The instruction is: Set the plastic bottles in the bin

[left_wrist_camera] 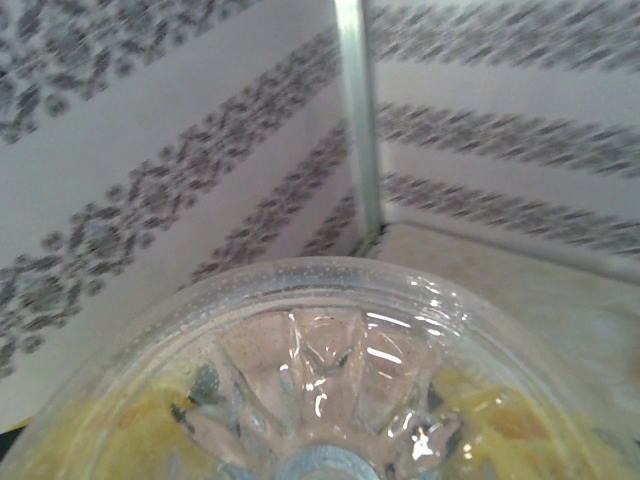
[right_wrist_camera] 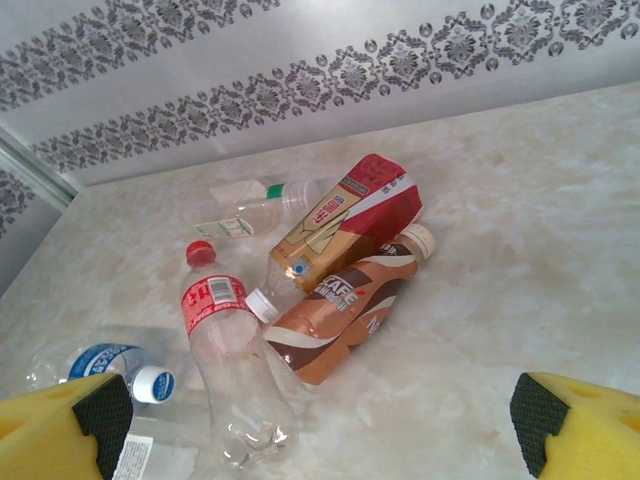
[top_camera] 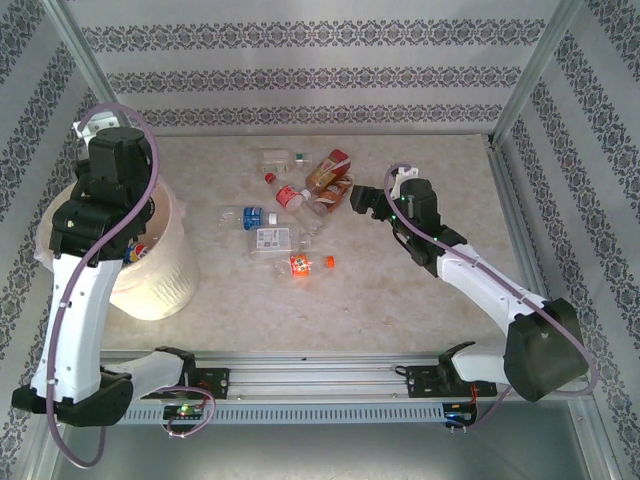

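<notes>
My left arm [top_camera: 110, 190] reaches over the bin [top_camera: 165, 285], a cream-white bucket at the table's left. Its gripper is shut on a clear plastic bottle [left_wrist_camera: 320, 350], whose ribbed base faces the left wrist camera, with the yellow pads [left_wrist_camera: 90, 435] blurred behind the plastic. My right gripper [top_camera: 360, 200] [right_wrist_camera: 320, 440] stands open just right of the bottle pile. Below it lie a brown café bottle [right_wrist_camera: 345, 305], a red-and-gold labelled bottle [right_wrist_camera: 345, 220], a red-capped clear bottle [right_wrist_camera: 225, 350], a blue-capped one [right_wrist_camera: 125, 370] and a green-and-white capped one [right_wrist_camera: 265, 195].
Nearer the front lie a clear bottle with a white label [top_camera: 280, 238] and a small orange bottle [top_camera: 305, 263]. Patterned walls and metal posts [top_camera: 525, 80] close in the table. Bare tabletop stretches to the right and front of the pile.
</notes>
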`<action>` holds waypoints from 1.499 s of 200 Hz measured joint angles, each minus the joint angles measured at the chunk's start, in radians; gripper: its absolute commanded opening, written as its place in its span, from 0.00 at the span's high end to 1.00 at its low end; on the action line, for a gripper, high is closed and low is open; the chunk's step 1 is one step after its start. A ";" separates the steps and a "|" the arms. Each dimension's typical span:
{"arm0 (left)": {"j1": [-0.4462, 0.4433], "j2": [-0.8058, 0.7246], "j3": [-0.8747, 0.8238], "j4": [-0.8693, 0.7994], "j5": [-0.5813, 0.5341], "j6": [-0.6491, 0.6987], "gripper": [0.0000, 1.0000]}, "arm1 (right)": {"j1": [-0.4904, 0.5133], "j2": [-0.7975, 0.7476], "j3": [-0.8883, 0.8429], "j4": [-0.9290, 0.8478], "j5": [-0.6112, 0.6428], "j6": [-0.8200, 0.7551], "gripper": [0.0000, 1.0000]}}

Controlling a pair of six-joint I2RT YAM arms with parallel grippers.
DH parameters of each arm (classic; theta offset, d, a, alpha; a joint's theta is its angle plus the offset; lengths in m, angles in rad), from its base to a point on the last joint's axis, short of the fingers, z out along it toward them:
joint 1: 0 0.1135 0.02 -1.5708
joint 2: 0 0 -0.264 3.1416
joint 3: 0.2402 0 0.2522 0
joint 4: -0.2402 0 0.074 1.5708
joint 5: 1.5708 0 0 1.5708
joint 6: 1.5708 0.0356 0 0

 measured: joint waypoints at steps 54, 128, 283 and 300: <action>0.276 -0.081 -0.275 0.183 0.077 0.002 0.48 | -0.006 0.004 0.010 0.000 0.008 0.041 0.02; 0.499 -0.109 -0.550 0.528 0.278 -0.089 0.39 | -0.006 -0.002 0.010 -0.001 0.008 0.041 0.02; 0.535 -0.027 -0.443 0.510 0.571 -0.312 0.00 | -0.013 -0.038 -0.015 -0.014 0.008 0.038 0.02; 0.517 -0.029 -0.412 0.468 0.600 -0.349 0.00 | -0.013 -0.039 -0.018 -0.016 0.011 0.039 0.02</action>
